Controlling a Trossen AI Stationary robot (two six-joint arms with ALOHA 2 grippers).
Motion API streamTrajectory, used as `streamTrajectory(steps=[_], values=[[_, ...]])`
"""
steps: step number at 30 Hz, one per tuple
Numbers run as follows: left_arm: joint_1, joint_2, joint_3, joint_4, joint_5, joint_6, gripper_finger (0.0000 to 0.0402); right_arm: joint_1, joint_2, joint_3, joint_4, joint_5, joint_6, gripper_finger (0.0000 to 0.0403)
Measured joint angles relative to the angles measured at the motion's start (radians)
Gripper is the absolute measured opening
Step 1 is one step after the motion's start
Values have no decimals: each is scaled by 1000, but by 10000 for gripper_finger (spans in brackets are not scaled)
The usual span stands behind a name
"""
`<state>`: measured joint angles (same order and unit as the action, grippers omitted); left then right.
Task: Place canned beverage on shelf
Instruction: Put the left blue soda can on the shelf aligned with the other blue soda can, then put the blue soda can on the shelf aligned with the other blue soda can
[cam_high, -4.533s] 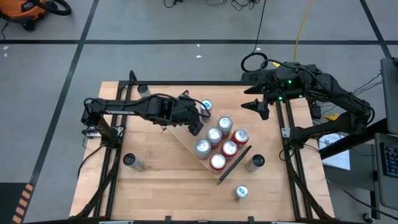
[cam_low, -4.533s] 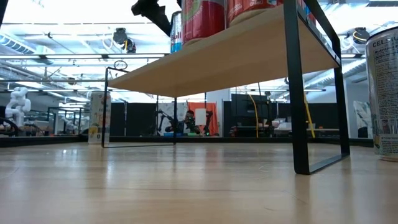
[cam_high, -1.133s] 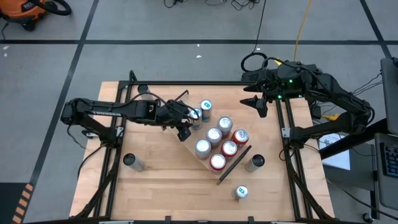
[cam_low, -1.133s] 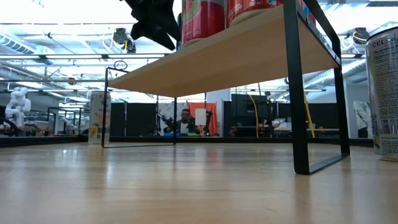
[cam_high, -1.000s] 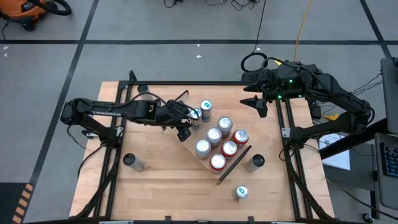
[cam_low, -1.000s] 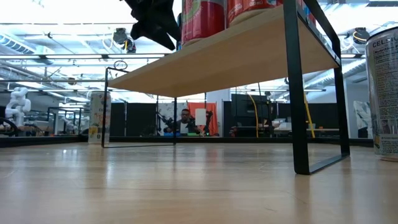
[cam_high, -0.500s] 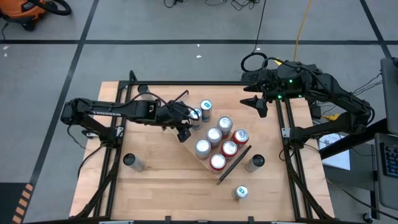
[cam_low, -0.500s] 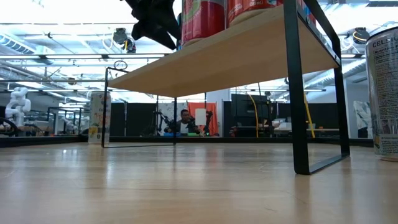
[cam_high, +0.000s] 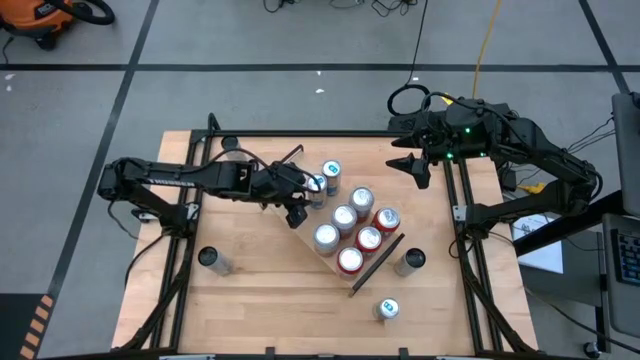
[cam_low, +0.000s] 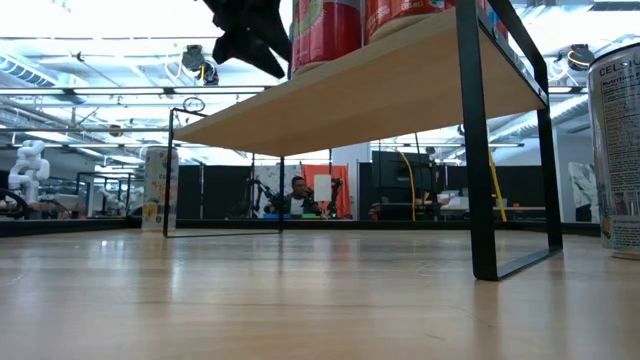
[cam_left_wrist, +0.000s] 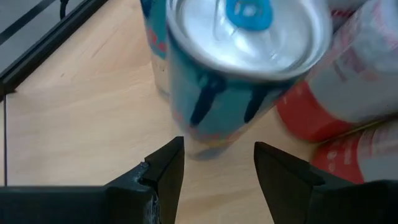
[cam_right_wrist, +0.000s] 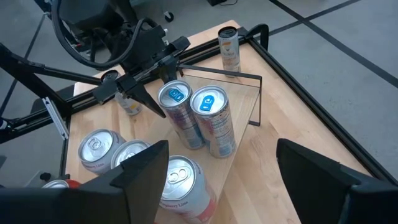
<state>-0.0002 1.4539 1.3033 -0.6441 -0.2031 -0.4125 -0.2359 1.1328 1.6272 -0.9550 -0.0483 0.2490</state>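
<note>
Lowered the left gripper (cam_left_wrist: 216, 163) a little at the shelf's rear corner since the first high view, then held it steady through the last second; left the right arm unmoved at the table's far right edge, with the right gripper (cam_high: 412, 169) spread wide and carrying nothing.

Set the blue-topped can (cam_left_wrist: 239, 68) upright on the shelf's rear end, just beside a second blue-topped can (cam_high: 331, 170) and close to the silver and red cans (cam_high: 369, 238) filling the rest of the board; kept the left fingers parted to either side of its base, with a gap showing on both sides in the left wrist view, so released rather than gripped.

Judged the step in hand as the let-go and retreat after a placement; counted eight cans on the shelf and four loose cans (cam_high: 387, 308) standing on the table (cam_high: 260, 300) around it.

Judged the next move to call for a straight pull-back clear of the can, without clipping it or its neighbour; then a reach to one of the loose cans, probably the one near the left front (cam_high: 208, 258).
</note>
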Motion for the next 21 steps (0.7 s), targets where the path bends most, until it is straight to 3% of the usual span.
streamTrajectory(steps=[8, 13, 21], values=[[-4, -28, 0, -75, 30, -72, 193, 0, 0, 0, -1, -10, 44, 274], [-37, -69, 0, -84, 40, -105, 193, 14, -5, 0, -1, -150, 133, 274], [-143, -114, 0, -83, 28, -160, 193, 210, -14, 0, -8, -188, 240, 274]])
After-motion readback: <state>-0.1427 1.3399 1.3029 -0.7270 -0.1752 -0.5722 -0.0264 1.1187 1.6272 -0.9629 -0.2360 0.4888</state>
